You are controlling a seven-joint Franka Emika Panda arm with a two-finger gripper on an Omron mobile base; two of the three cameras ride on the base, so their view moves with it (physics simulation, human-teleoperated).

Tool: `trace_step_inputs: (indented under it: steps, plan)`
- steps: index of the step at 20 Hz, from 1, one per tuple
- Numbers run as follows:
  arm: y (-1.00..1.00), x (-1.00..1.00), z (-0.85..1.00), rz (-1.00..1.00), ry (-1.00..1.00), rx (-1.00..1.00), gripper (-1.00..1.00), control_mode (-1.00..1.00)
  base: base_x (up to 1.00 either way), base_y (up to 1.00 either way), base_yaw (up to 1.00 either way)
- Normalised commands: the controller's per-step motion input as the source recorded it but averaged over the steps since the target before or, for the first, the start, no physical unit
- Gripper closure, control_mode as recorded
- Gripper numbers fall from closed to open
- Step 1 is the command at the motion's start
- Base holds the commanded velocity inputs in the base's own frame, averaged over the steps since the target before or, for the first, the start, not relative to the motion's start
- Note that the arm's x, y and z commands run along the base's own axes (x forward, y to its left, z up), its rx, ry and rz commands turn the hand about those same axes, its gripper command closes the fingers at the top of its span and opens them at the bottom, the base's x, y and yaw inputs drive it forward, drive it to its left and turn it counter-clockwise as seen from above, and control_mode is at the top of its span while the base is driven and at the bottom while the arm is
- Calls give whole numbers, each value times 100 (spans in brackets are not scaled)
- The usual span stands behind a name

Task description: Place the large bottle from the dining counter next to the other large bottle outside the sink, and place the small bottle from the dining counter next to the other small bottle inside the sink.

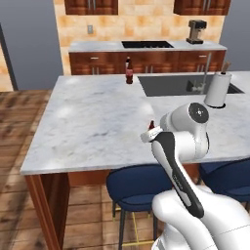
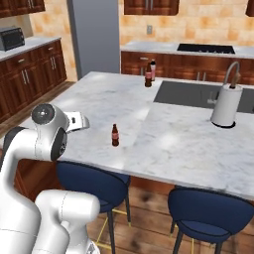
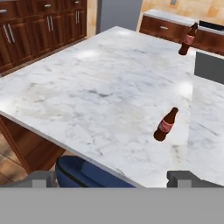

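On the worktop (image 2: 99, 106), near its stool-side edge and well apart from the sink (image 2: 198, 96), the small bottle (image 2: 115, 135) is seen upright and unheld. An approach to it seems in hand; a descent over its body would be called for next. Jaws are spread wide, released, hovering off the near edge, tilted toward it.

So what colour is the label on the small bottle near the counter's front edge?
Red, on the dark brown small bottle; the hand view shows it best.
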Motion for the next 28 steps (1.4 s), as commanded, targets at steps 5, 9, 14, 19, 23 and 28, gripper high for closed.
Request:
trace_step_inputs:
  steps: [5,9,14,19,23,28]
  plan:
    - [0,0,0,0,0,0,-100,100,32,0,2]
    - [0,0,0,0,0,0,-100,100,29,0,2]
    - [0,0,0,0,0,0,-100,100,2,0,2]
    - [0,0,0,0,0,1,-100,-100,0,0,2]
    - [0,0,0,0,0,1,-100,-100,0,0,0]
    - [0,-2,0,0,0,0,-100,-100,0,0,0]
